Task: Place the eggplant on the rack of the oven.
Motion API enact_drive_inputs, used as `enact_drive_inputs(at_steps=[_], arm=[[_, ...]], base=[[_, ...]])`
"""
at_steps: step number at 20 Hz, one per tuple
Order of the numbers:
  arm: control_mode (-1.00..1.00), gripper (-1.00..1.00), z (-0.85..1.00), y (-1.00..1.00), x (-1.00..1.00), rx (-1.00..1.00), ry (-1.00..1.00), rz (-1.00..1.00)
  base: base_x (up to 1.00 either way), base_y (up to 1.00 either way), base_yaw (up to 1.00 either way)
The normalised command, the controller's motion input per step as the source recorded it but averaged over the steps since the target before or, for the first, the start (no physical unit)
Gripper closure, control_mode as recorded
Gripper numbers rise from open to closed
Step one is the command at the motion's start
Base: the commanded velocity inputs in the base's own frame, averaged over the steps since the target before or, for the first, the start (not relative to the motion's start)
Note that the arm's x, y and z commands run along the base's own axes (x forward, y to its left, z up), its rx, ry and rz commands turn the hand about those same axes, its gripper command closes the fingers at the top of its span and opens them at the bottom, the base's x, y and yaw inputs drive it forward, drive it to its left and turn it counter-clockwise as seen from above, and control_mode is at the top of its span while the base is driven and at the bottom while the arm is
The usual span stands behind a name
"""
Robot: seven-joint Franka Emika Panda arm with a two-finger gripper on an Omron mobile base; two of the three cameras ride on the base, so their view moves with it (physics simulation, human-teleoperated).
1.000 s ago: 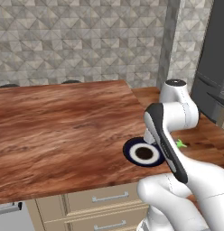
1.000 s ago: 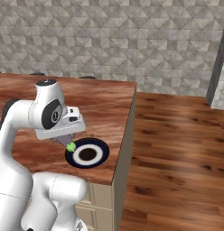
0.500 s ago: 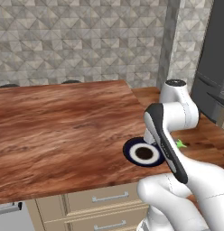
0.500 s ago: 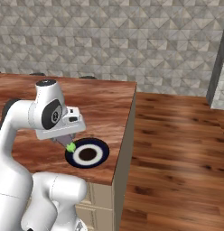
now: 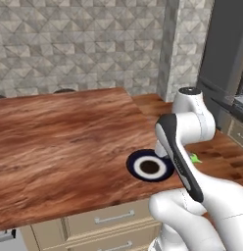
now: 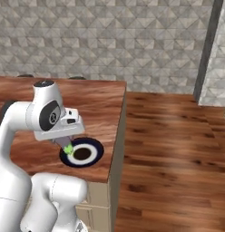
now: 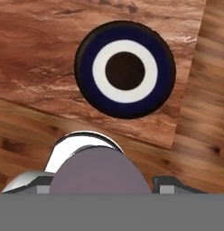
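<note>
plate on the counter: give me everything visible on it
The plate is round: a dark blue outer band, a white ring inside it, a dark centre. It looks glossy, like glazed ceramic. It lies flat on the wooden counter, close to the counter's corner, with nothing on it. Nothing touches it; the gripper hangs short of it.

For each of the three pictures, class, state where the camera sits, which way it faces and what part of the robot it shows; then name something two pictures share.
Left base view: behind the arm to its left, looking forward and down over the wooden counter; the white arm rises lower right.
Right base view: behind to its right, facing the counter's end and wood floor; the arm rises lower left, the eggplant beneath its claw.
Hand view: on the hand, looking down at the plate.
Shared: the plate, in all three.
</note>
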Motion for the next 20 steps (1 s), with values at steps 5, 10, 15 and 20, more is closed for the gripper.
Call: enact_drive_inputs(at_steps=[5,10,15,20], arm=[[1.0,1.0,0.0,0.0,0.0,0.0,0.0,0.0],[1.0,1.0,0.0,0.0,0.0,0.0,0.0,0.0],[1.0,1.0,0.0,0.0,0.0,0.0,0.0,0.0],[1.0,1.0,0.0,0.0,0.0,0.0,0.0,0.0]], base=[[-0.01,-0.3,-0.33],[0.0,-0.78,-0.3],[0.02,-1.0,-0.18],[0.18,-1.0,-0.09]])
